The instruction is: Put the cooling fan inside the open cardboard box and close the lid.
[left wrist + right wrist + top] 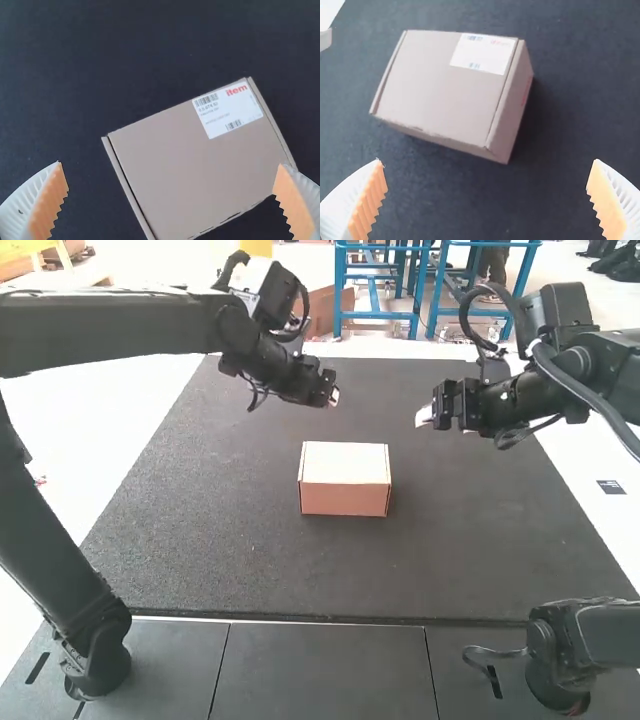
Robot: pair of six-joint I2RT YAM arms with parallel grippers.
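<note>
Black mat (200,500) covers the bench. I see the left gripper (328,393) hanging above it toward the far edge, fingers spread wide and holding nothing. The cardboard box (345,478) sits mid-mat with its lid shut and a white label (227,107) on top. The right gripper (425,415) hangs nearer the right edge, likewise spread.

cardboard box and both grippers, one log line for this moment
cardboard box: lid closed, on mat | left gripper: open, raised, clear of box | right gripper: open, raised, clear of box

Illumination is bright and diffuse. The closed brown cardboard box (445,95) casts a soft shadow on the black mat (570,75); the white desk (130,410) glares.
</note>
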